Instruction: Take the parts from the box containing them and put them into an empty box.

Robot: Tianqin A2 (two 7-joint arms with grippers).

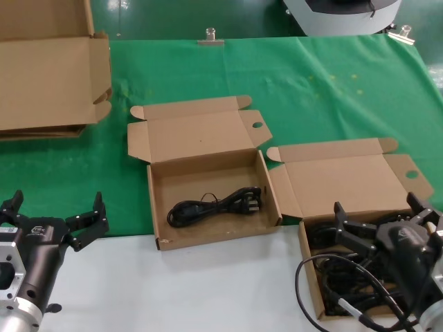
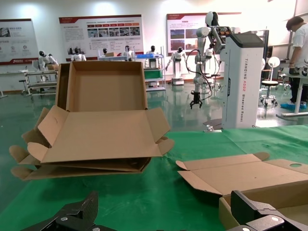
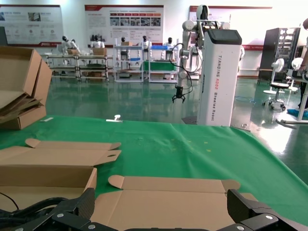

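The box holding the parts (image 1: 311, 277) sits open at the front right, with several black power cords (image 1: 339, 277) piled in it; a loop of my own arm cable hangs over its near-left wall. Its lid (image 3: 168, 204) lies flat behind it. My right gripper (image 1: 379, 213) hovers just above this box, open and empty; in the right wrist view it (image 3: 163, 219) faces the lid. The second box (image 1: 156, 207), with a scuffed front corner and a dotted lid (image 1: 201, 135), stands open at centre with one coiled cord (image 1: 211, 205) inside. My left gripper (image 1: 55, 211) is open and empty at the front left; it also shows in the left wrist view (image 2: 166, 219).
Open cardboard boxes (image 1: 48, 83) are stacked at the far left on the green cloth (image 1: 332, 90); they also show in the left wrist view (image 2: 96, 134). A white table strip (image 1: 187, 290) runs along the front. Metal clips (image 1: 210, 38) hold the cloth's far edge.
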